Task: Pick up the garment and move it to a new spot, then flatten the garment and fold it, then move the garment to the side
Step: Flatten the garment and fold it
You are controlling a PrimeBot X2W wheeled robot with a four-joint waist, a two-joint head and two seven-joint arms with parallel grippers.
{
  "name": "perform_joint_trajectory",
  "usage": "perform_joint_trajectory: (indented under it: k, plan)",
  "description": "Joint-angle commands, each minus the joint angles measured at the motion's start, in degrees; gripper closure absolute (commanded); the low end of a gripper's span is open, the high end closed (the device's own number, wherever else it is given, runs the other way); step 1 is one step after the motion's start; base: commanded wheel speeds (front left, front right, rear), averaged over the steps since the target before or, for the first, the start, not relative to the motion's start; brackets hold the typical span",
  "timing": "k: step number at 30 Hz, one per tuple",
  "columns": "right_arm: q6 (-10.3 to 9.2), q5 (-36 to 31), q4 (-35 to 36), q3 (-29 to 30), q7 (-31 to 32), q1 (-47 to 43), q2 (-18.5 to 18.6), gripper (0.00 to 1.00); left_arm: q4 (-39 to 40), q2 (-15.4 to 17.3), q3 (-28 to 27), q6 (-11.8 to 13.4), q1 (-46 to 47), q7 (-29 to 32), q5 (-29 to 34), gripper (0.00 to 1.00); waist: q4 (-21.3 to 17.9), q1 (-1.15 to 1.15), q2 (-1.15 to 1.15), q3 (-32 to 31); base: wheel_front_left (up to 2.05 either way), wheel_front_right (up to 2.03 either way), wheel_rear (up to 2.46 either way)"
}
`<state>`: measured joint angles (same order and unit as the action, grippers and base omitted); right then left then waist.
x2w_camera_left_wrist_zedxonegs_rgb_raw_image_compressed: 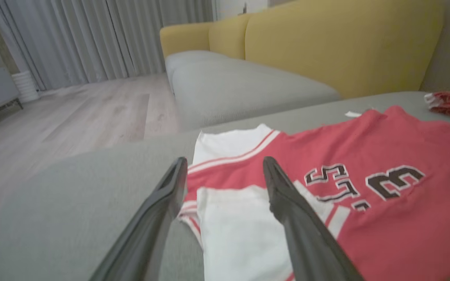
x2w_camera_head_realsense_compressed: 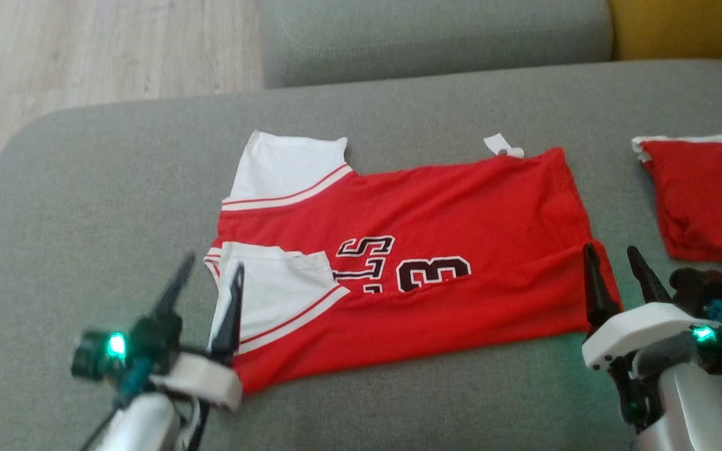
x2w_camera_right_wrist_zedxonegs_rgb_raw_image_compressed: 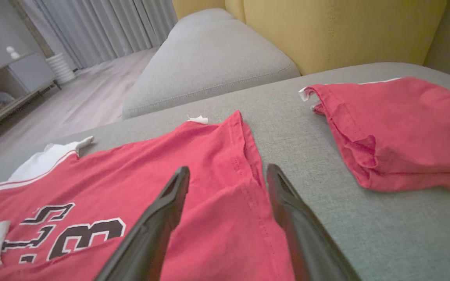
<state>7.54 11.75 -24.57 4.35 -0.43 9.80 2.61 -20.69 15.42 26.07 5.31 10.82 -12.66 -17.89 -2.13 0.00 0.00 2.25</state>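
Note:
A red jersey (x2w_camera_head_realsense_compressed: pixel 436 250) with white sleeves and dark lettering lies spread on the grey cushion (x2w_camera_head_realsense_compressed: pixel 98 207), its near long edge folded over toward the middle. My left gripper (x2w_camera_head_realsense_compressed: pixel 210 279) stands open over the near white sleeve (x2w_camera_left_wrist_zedxonegs_rgb_raw_image_compressed: pixel 236 230) at the jersey's left end, holding nothing. My right gripper (x2w_camera_head_realsense_compressed: pixel 612 263) is open above the jersey's right hem corner (x2w_camera_right_wrist_zedxonegs_rgb_raw_image_compressed: pixel 248 203), one finger on each side of that edge, nothing gripped. In the wrist views the left gripper (x2w_camera_left_wrist_zedxonegs_rgb_raw_image_compressed: pixel 223 164) and right gripper (x2w_camera_right_wrist_zedxonegs_rgb_raw_image_compressed: pixel 227 171) both show a wide gap.
A second folded red garment (x2w_camera_head_realsense_compressed: pixel 706 194) lies on the cushion at the far right. A grey sofa seat (x2w_camera_head_realsense_compressed: pixel 436 31) and a yellow backrest (x2w_camera_left_wrist_zedxonegs_rgb_raw_image_compressed: pixel 326 43) lie beyond. Wooden floor (x2w_camera_head_realsense_compressed: pixel 85 50) lies past the cushion's left edge.

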Motion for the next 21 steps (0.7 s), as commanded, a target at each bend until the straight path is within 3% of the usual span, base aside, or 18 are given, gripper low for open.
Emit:
perform_joint_trajectory:
  k: [1,4,9,14,15,16,21]
  plan:
    - [-0.05,1.2,3.2,-2.3,-1.8,1.4,0.3,0.00,3.0,1.3,-3.1,0.0,5.9,-1.3,0.8,0.00,-0.6,0.00,0.00,2.1,0.00,0.00,0.00]
    - [-0.05,2.6,5.3,-4.4,-4.5,2.0,0.3,0.00,4.6,2.6,-4.6,-0.8,10.1,-2.0,1.7,0.00,-1.9,0.00,0.00,5.3,0.00,0.00,0.00]
    - [-0.05,4.5,7.9,-8.3,-8.0,4.0,0.3,0.00,2.4,6.3,-5.1,-4.4,19.6,-1.3,3.2,0.00,-4.6,0.00,0.00,10.9,0.00,0.00,0.00]
    - [-0.05,5.4,9.7,-10.2,-9.6,6.3,0.3,0.00,-5.6,10.0,-3.8,-9.9,31.2,6.2,3.5,0.00,-6.9,0.00,0.00,16.4,0.00,0.00,0.00]
    - [-0.05,5.4,9.7,-10.2,-9.6,6.3,0.3,0.00,-5.6,10.0,-3.8,-9.9,31.2,6.2,3.5,0.00,-6.9,0.00,0.00,16.4,0.00,0.00,0.00]
    - [-0.05,5.7,10.3,-10.7,-10.1,7.3,0.3,0.00,-9.4,11.2,-3.2,-11.4,35.5,9.9,2.3,0.00,-7.7,0.00,0.00,18.5,0.00,0.00,0.00]
    - [-0.05,6.2,11.2,-11.6,-10.9,8.6,0.3,0.00,-16.2,13.5,-0.4,-12.7,42.2,17.4,-1.3,0.00,-9.1,0.00,0.00,21.8,0.00,0.00,0.00]
